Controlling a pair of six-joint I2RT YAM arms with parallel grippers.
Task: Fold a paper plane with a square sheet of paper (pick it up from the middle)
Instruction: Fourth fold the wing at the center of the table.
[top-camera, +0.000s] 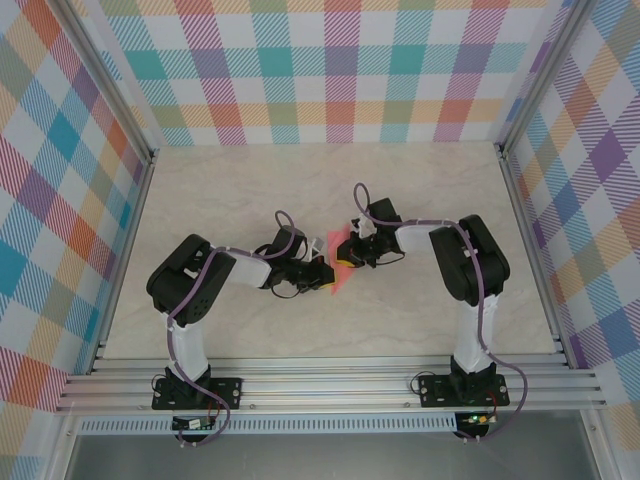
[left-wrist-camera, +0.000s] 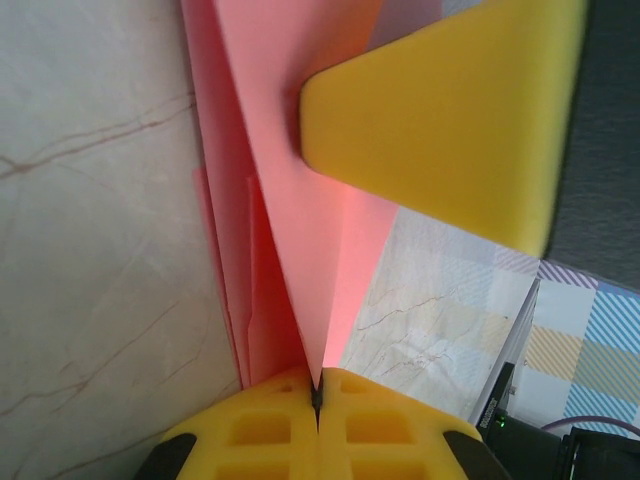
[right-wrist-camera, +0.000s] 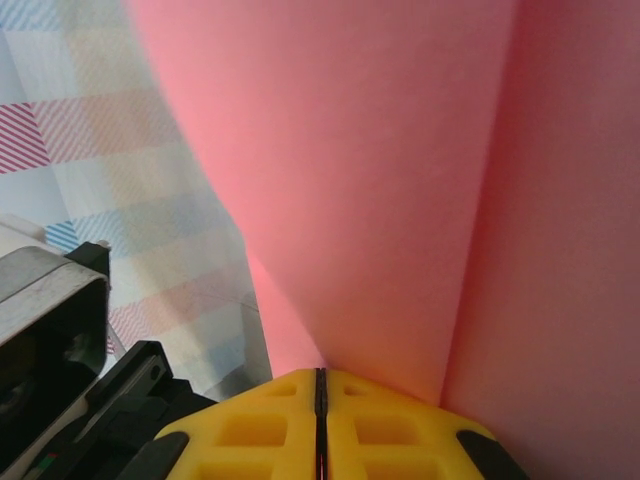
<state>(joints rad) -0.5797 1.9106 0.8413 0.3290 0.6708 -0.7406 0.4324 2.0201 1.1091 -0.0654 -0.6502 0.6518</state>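
Observation:
The salmon-pink sheet of paper (top-camera: 340, 264) is folded into long pointed layers like a paper plane and rests between both arms on the table's middle. My left gripper (top-camera: 322, 275) is shut on it. In the left wrist view the pink folds (left-wrist-camera: 300, 220) narrow to a point pinched between my yellow fingers (left-wrist-camera: 316, 392). My right gripper (top-camera: 354, 250) is shut on the same paper from the other side; one of its yellow fingers (left-wrist-camera: 450, 110) lies against the upper fold. In the right wrist view the pink paper (right-wrist-camera: 380, 180) rises from the shut right gripper (right-wrist-camera: 320, 388).
The marble-look tabletop (top-camera: 250, 190) is ringed by checked walls (top-camera: 340, 70) with metal posts at the corners. An aluminium rail (top-camera: 330, 385) runs along the near edge with both arm bases on it. Part of the left arm (right-wrist-camera: 50, 330) is close beside the right gripper.

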